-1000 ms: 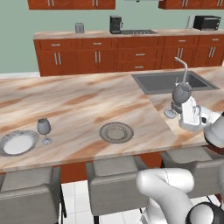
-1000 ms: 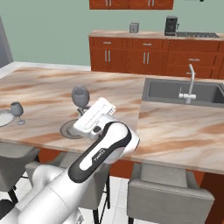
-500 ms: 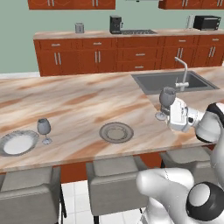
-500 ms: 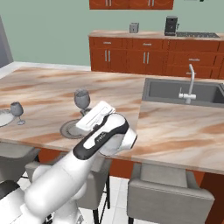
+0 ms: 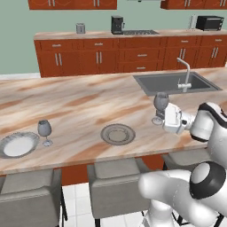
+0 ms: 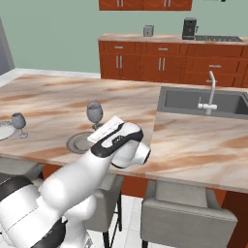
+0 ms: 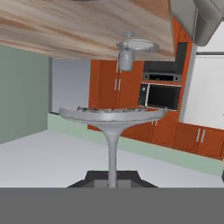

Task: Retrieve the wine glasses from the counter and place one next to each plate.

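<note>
Since the earlier frames, the held wine glass [image 5: 160, 104] has been carried leftward along the counter [image 5: 84, 106], away from the sink [image 5: 174, 82] and toward the greyish-tan plate [image 5: 117, 134]. The gripper [image 5: 165, 116] is seen with its jaws closed narrowly on the glass's stem; in the hand view the thin stem [image 7: 112, 157] rises between the finger tips, with the round foot [image 7: 113, 115] spread across the middle of the picture — that view is rolled upside down, so the counter runs along its top.

The surface is a beige marbled stone top with brown streaks. Behind it a pale green wall is seen, with reddish-brown cabinets [image 5: 119, 55], a coffee machine [image 5: 117, 25] and a microwave [image 5: 209, 22] on the far run.

The held glass stands upright, to the sink side of the greyish-tan plate and apart from it. A second wine glass [image 5: 44, 131] is set just beside the white plate [image 5: 17, 145], well away from the sink. In the right base view the gripper is partly hidden behind the arm's own wrist [image 6: 121, 140] — the left base view shows the grip from the side. Grey stools [image 5: 117, 179] are lined up below the counter's near edge.
</note>
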Robot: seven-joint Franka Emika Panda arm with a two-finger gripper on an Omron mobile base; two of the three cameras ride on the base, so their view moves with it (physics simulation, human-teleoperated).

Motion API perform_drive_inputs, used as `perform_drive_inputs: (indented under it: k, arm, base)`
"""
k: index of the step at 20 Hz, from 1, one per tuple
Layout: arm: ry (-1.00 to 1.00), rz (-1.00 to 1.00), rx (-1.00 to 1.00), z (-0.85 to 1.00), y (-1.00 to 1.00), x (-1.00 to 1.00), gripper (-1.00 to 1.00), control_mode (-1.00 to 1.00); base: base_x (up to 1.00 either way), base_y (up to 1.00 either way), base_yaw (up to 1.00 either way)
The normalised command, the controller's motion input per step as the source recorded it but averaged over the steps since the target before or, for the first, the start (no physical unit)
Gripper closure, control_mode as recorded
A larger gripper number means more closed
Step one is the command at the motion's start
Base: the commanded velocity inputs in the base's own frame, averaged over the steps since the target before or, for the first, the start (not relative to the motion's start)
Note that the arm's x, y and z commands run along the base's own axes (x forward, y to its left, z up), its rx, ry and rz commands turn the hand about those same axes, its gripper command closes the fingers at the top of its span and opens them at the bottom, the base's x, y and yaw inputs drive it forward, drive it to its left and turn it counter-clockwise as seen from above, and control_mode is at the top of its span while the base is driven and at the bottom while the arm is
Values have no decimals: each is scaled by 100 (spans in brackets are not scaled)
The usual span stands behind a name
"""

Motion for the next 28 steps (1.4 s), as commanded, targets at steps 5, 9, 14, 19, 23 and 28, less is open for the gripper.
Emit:
perform_drive_inputs:
  k: [5, 9, 14, 19, 23, 28]
  arm:
    - [0, 0, -4, -38, 0, 30, 100, -100]
    - [0, 0, -10, -38, 4, 19, 100, -100]
    - [3, 0, -12, -38, 8, 27, 100, -100]
    - [0, 0, -8, -34, 1, 30, 100, -100]
    - [0, 0, 1, -30, 0, 35, 100, -100]
    - [0, 0, 12, -31, 0, 32, 100, -100]
  base:
    - [0, 0, 0]
    - [0, 0, 0]
    - [0, 0, 0]
    - [0, 0, 0]
    - [0, 0, 0]
    - [0, 0, 0]
